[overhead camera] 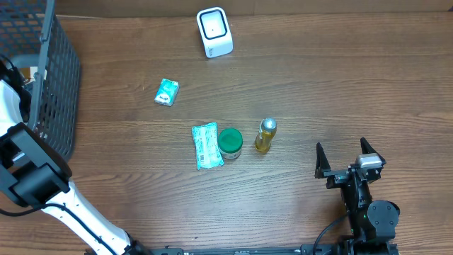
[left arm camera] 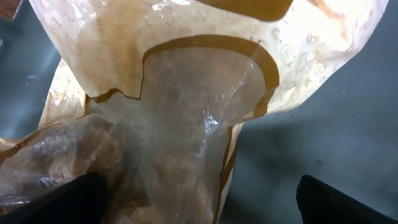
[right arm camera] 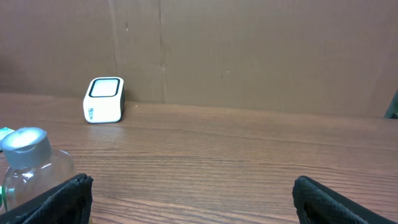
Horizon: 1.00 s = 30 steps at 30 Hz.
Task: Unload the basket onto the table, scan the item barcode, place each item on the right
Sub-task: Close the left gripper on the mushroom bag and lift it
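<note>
Plainly spread wide on the left gripper (left arm camera: 202,202), jaws just short of a crinkled tan-printed bag (left arm camera: 186,93). Spread wide and empty on the right gripper (overhead camera: 347,157) too; bottle (overhead camera: 265,135) near, ahead and leftward; scanner (overhead camera: 214,32) well beyond it.

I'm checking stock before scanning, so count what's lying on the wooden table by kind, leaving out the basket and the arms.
Scanners: 1, the white scanner
Packets: 2, the small teal packet and the larger teal pouch
Jars: 1, the green-lidded jar
Bottles: 1, the yellow bottle with a silver cap
Total: 5
</note>
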Available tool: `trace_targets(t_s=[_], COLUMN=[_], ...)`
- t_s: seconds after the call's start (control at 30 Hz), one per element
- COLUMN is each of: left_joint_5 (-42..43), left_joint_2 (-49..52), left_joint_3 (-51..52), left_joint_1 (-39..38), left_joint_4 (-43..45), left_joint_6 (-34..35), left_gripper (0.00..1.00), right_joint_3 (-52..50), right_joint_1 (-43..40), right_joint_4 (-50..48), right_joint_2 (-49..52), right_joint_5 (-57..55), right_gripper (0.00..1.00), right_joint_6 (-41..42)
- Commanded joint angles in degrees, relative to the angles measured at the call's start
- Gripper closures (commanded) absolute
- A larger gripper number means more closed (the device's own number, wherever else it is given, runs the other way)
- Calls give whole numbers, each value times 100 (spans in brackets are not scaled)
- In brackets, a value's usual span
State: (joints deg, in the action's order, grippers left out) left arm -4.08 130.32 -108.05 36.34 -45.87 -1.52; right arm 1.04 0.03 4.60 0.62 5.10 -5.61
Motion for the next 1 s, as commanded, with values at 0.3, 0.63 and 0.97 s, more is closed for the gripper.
trace_targets(t_s=[0.3,0.63,0.97], left_joint_5=[-61,-44,1176], left_joint_2=[61,50,-114], left_joint_3=[942,1294,26], left_joint_1=[13,11,9], left_joint_4=[4,284,-647], left_joint_6=[-17,-20,48], left_gripper=[17,79,96], right_joint_3=[-59,-59,-59], right_joint_1=[-11,-11,-11], right_joint_4=[-17,-17,-17], right_joint_2=[-46,-46,-46], right_joint_5=[-48,-48,-48], right_gripper=[0,0,0], right_joint_6=[-4,-4,-4])
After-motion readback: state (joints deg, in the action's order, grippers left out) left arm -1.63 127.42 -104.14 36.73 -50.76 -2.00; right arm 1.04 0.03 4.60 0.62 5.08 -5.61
